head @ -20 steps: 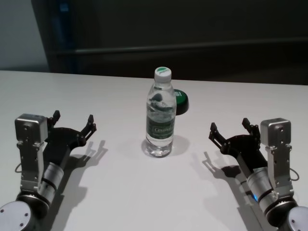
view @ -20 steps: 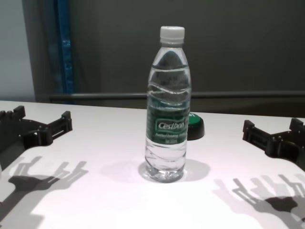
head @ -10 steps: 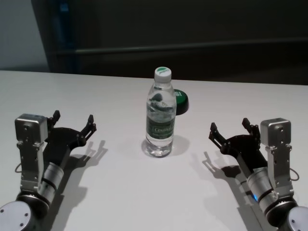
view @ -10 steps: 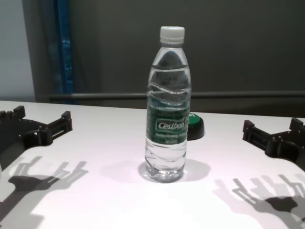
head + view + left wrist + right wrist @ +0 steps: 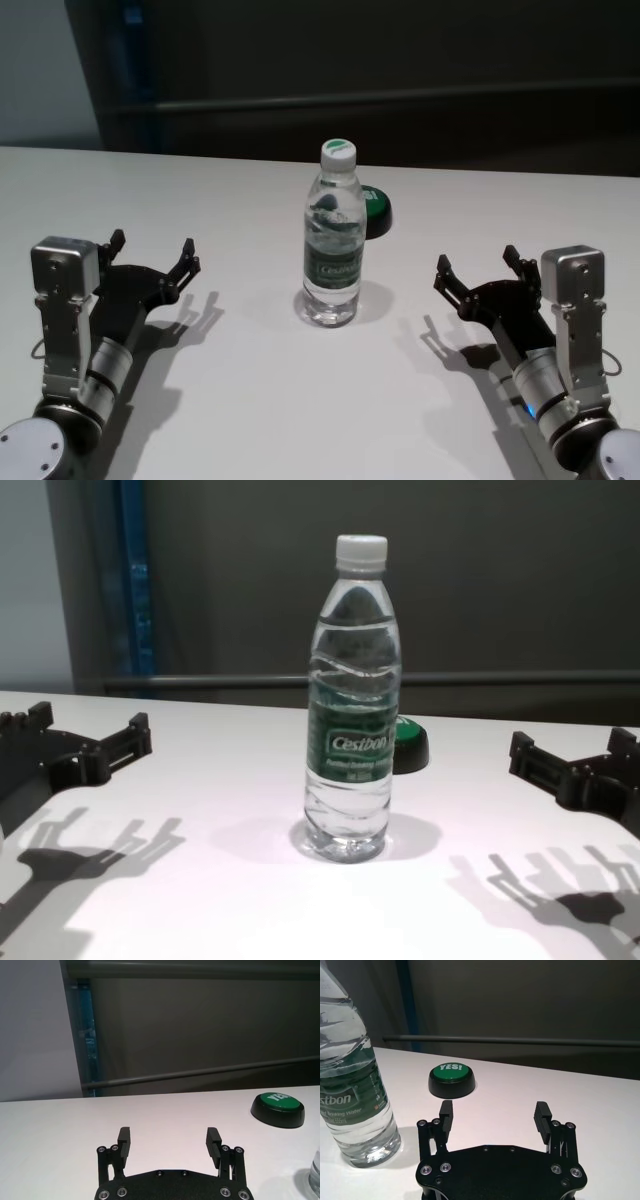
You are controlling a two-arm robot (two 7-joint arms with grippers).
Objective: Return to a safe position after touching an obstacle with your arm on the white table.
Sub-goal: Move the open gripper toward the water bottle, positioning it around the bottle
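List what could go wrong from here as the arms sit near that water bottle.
1. The water bottle stands upright, tall and narrow, on the white table; a sideways brush from either arm would likely tip it.
2. The left gripper and right gripper sit open on either side of it, so any inward sweep leads with spread fingers.
3. The green button lies just behind the bottle; a toppled bottle could strike it.

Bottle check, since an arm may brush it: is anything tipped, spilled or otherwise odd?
Nothing stands out. The bottle stands upright and capped on the white table, no spill visible. Left gripper and right gripper sit apart from it, fingers open.
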